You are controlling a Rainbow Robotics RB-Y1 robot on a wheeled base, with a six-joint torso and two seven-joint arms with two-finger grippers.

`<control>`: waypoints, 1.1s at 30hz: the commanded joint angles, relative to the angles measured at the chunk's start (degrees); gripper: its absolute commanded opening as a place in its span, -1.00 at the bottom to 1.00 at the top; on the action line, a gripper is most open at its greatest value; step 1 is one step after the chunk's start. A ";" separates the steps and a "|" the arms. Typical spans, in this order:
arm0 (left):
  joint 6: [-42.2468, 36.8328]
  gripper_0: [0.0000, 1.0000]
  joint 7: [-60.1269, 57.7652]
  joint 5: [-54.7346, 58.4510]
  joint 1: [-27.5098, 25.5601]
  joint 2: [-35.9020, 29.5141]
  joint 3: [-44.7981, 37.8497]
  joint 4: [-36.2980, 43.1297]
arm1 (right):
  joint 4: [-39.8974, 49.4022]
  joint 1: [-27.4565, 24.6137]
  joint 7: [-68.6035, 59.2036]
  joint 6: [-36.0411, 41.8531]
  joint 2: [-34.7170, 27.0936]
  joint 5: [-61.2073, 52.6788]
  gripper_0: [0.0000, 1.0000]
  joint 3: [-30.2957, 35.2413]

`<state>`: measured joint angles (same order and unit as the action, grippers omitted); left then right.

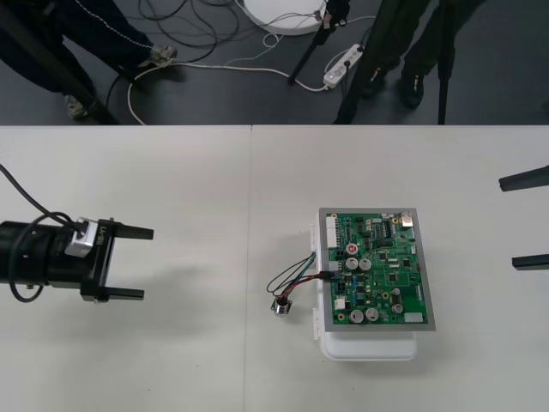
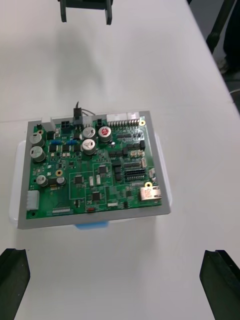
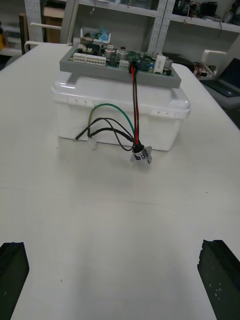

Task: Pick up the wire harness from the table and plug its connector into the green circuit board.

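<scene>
The green board (image 1: 377, 268) sits on its white base (image 1: 369, 346) on the bench (image 1: 171, 360), right of the middle. The harness (image 1: 296, 279) is at the board's left edge. Its black plug (image 1: 329, 276) stands in a connector on that edge, and in the left wrist view the red and black wires (image 3: 134, 100) run straight up into it. From there the wires loop down the side of the base, the green one arching widest. The round metal socket (image 1: 281, 305) lies on the bench just beside the base, tilted, with its flange showing.

The left jaws are released. They hang over the left part of the bench, well apart from the board, with the two black fingers (image 1: 129, 232) spread wide and pointing toward it. Nothing is between them.

The right jaws are released too. Their fingers (image 1: 525, 178) come in at the bench's right edge, far apart from each other and clear of the board. In the right wrist view the board lies ahead of them and between their lines.
</scene>
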<state>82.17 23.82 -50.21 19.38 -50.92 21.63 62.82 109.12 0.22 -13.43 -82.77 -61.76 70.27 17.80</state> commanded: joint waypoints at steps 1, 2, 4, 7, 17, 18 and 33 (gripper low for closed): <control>7.83 1.00 -7.65 -5.60 -4.88 -3.22 -10.99 5.82 | -5.76 -1.02 7.54 1.99 -4.16 -5.41 1.00 2.24; 7.83 1.00 -8.35 -6.13 -5.58 -3.31 -12.05 6.70 | -6.29 -1.02 8.15 2.08 -4.25 -5.85 1.00 2.24; 7.83 1.00 -11.61 -7.09 -7.60 -4.10 -15.03 10.21 | -7.52 -1.02 10.35 2.96 -4.51 -6.90 1.00 2.24; 7.83 1.00 -16.09 -7.00 -9.89 -5.42 -18.11 14.43 | -7.78 -1.02 12.90 4.54 -4.78 -8.57 1.00 2.24; 7.83 1.00 -28.39 -5.60 -15.25 -10.17 -25.76 26.56 | -7.78 -2.42 12.46 6.30 -4.86 -15.08 1.00 2.24; 7.83 1.00 -30.15 -5.60 -15.69 -10.43 -27.08 27.97 | -7.78 -3.21 12.46 6.39 -4.86 -15.87 1.00 2.24; 7.83 1.00 -46.23 -7.97 -18.41 -10.52 -38.06 40.98 | -7.52 -7.17 11.67 2.52 -2.58 -20.70 1.00 2.51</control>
<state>87.52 -15.51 -56.90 3.44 -58.77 -12.47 99.23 101.29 -6.30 -2.01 -78.68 -63.87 50.64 18.32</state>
